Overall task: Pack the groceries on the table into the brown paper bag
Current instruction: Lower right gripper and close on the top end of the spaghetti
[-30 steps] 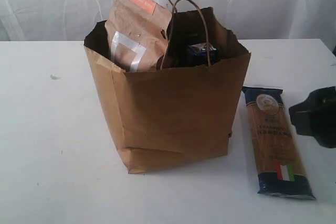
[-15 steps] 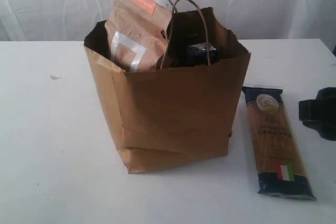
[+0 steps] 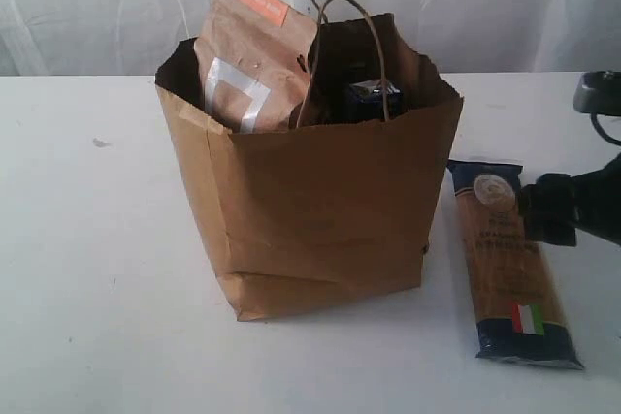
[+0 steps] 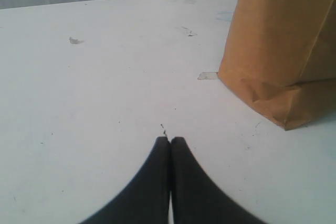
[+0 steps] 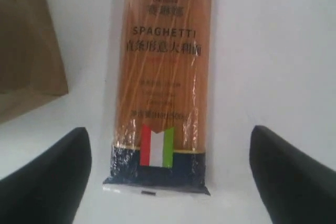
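The right gripper (image 3: 549,208) has slid in from the bench's (image 3: 87,269) right edge and now hangs over the upper part of the spaghetti pack (image 3: 511,269). The left gripper (image 4: 169,142) is clenched and empty over bare bench near the paper bag (image 3: 320,210). The bag stands upright with a brown pouch (image 3: 254,55) sticking out. Just right of the bag the spaghetti pack lies flat, framed by the right gripper's spread, empty fingers (image 5: 52,177).
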### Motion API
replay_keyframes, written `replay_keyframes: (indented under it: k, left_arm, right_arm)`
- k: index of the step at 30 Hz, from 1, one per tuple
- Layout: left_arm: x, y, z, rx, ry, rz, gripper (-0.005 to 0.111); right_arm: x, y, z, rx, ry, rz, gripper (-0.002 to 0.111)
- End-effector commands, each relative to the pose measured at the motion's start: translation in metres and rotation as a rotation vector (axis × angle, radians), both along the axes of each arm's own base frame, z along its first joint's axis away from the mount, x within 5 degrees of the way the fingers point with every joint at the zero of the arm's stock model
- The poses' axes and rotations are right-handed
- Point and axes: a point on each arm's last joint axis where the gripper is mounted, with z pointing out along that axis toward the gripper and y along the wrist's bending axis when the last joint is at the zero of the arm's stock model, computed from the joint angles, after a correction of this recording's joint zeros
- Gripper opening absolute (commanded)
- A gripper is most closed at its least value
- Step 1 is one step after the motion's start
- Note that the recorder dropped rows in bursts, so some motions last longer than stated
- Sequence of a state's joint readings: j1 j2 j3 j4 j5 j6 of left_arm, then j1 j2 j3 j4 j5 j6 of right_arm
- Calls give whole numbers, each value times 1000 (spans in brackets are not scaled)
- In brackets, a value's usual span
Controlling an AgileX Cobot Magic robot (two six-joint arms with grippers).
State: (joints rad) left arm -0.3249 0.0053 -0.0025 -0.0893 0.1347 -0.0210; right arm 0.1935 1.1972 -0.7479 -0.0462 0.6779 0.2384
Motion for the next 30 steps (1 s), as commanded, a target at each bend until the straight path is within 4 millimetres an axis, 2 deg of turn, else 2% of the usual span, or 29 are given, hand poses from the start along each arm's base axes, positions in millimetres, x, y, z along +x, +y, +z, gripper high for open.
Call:
replay_keyframes:
  k: [1, 11, 16, 23, 27, 30]
  left_arm:
    - [0, 0, 0, -12, 0, 2, 0]
    - [0, 0, 0, -12, 0, 2, 0]
    - [0, 0, 0, -12, 0, 2, 0]
    - [0, 0, 0, -12, 0, 2, 0]
    - [0, 0, 0, -12, 0, 2, 0]
    - [0, 0, 0, -12, 0, 2, 0]
  right_arm:
    - [23, 3, -4, -1, -18, 7, 77]
    - [88, 13, -29, -39, 81, 36, 77]
    - [113, 17, -38, -45, 108, 35, 77]
    - [137, 19, -48, -82, 97, 48, 78]
    - [142, 14, -60, -165, 110, 58, 89]
    - [144, 13, -70, -191, 134, 70, 92]
